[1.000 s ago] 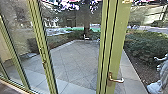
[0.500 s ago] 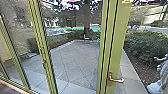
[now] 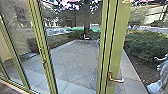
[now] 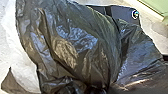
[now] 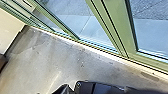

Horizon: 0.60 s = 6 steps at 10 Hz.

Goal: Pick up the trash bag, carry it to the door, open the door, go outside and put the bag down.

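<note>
Metal door handle (image 3: 117, 80) likely lies nearer our right hand, bag (image 4: 77, 47) beside our left hand; we can't tell either grip.

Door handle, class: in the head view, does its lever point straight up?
No, the lever sticks out sideways from the green frame.

Crinkly, glossy blk plastic bag (image 4: 72, 45); shiny metal dr handle (image 3: 116, 80); smooth glass (image 3: 72, 60), matt grn frames (image 3: 119, 37).
</note>
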### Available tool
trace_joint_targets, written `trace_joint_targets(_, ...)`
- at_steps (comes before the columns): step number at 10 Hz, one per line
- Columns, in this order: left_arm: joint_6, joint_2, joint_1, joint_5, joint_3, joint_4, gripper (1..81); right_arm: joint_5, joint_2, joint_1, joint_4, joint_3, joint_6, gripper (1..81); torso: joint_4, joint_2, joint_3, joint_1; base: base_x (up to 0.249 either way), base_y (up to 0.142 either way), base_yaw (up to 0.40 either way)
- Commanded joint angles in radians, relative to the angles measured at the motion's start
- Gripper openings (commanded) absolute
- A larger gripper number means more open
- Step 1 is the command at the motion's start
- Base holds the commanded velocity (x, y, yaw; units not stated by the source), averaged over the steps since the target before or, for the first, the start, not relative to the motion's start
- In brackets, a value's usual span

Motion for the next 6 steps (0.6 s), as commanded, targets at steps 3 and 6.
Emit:
trace_joint_targets(3,0.006,0.005,-0.045,0.087,0.004,-0.008,1.0,-0.269,-0.050,0.342,0.048,0.053,0.223,81.1,0.000,0.000,0.000,0.000,0.000,0.000,0.000)
trace_joint_targets(6,0.006,0.006,-0.045,0.087,0.000,-0.012,1.0,-0.274,0.016,0.391,0.051,-0.019,0.297,81.1,0.000,0.000,0.000,0.000,0.000,0.000,0.000)
